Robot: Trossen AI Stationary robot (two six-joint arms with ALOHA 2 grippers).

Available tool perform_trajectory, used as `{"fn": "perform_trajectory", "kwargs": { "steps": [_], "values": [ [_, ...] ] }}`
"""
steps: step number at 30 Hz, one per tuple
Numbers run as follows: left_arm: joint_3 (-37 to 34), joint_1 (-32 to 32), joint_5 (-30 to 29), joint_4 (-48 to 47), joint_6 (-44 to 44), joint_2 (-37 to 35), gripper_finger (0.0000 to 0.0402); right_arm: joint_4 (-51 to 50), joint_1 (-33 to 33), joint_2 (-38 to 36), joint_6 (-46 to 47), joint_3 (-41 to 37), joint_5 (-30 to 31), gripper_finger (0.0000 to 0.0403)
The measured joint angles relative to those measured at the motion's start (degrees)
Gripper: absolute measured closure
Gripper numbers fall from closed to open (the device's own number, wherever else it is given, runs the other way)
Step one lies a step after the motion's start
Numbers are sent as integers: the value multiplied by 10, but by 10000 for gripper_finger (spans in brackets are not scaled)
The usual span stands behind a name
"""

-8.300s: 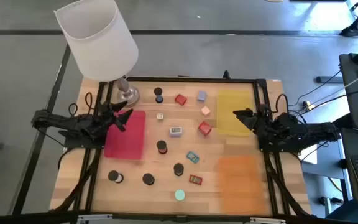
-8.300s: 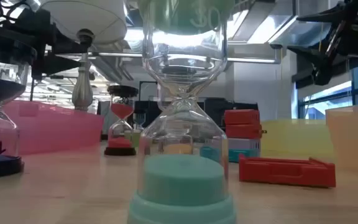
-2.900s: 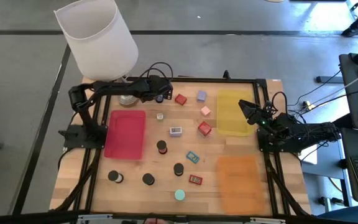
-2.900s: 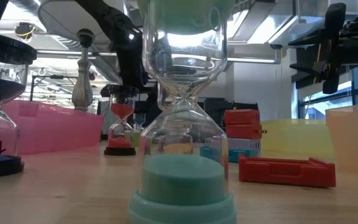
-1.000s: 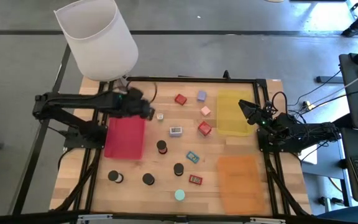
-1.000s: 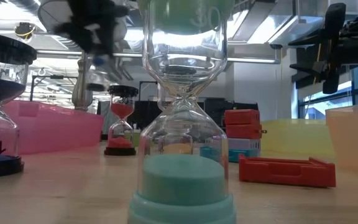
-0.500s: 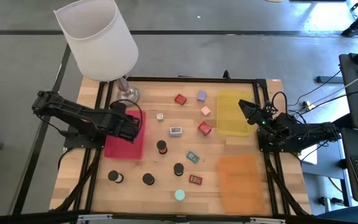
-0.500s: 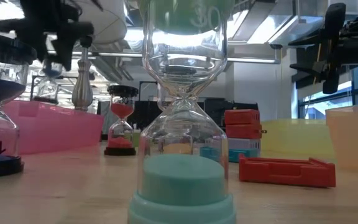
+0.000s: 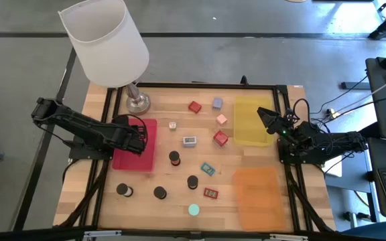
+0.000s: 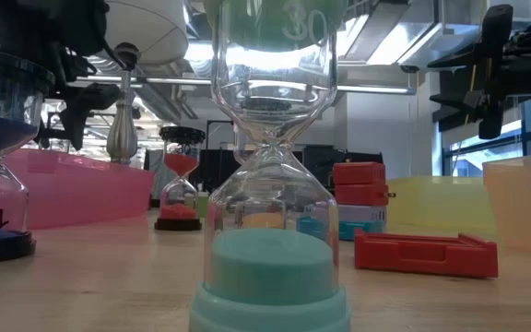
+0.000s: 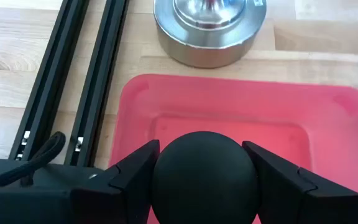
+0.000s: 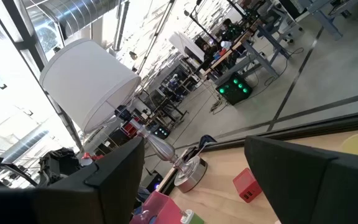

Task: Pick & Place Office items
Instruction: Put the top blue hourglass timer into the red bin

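Left gripper (image 11: 202, 186) pinches a round black piece (image 11: 204, 177), probably an hourglass cap, above the pink plastic tray (image 11: 241, 115), while right gripper (image 12: 194, 180) waits spread.

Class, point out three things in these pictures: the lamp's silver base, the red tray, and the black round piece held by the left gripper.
lamp's silver base (image 9: 137, 103), high view, top of the base.
red tray (image 9: 136, 155), high view, bare floor.
black round piece (image 11: 204, 174), left wrist view, its rounded top.

black-capped hourglass (image 11: 204, 177) held over pink tray | teal hourglass (image 10: 270, 166) upright, nr front edge | red-sand hourglass (image 10: 181, 189) upright, mid table | red timer (image 10: 425, 253) flat, rt of teal | others scattered
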Motion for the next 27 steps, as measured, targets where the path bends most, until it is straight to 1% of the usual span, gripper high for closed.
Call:
{"fn": "perform_trajectory", "kwargs": {
  "steps": [8,15,27],
  "values": [
    [0,42,-1,6,1,1,190,-1,0,0,0,0,0,121],
    [-27,70,13,65,11,5,190,-1,0,0,0,0,0,121],
    [-28,101,0,67,5,23,183,0,0,0,0,0,0,121]
  ]
}}
